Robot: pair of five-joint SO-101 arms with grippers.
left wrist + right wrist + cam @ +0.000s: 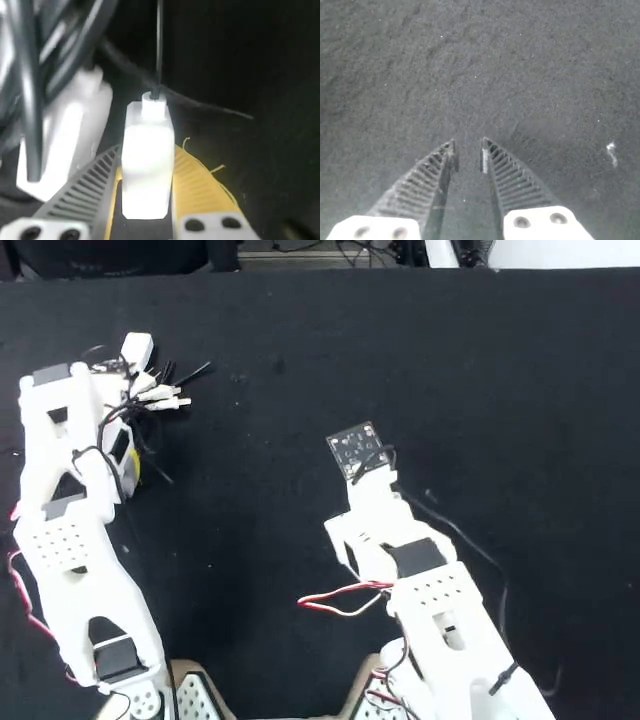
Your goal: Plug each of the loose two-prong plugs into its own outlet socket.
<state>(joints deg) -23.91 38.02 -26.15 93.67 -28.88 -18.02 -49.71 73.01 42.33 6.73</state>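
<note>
Clamps in the left gripper (146, 172) a white plug (147, 145), prongs hidden, black cord (158, 45) trailing into a blurred tangle beside a second white block (65, 140), plug or socket unclear, at the far left of the black table (480, 370); holds the right gripper (468, 152) slightly parted on nothing above that table.

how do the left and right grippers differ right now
The left gripper holds a white plug between its fingers; the right gripper is empty, fingers slightly apart. The left gripper sits among cables; the right gripper hangs over bare black table. Both have ribbed fingers.
</note>
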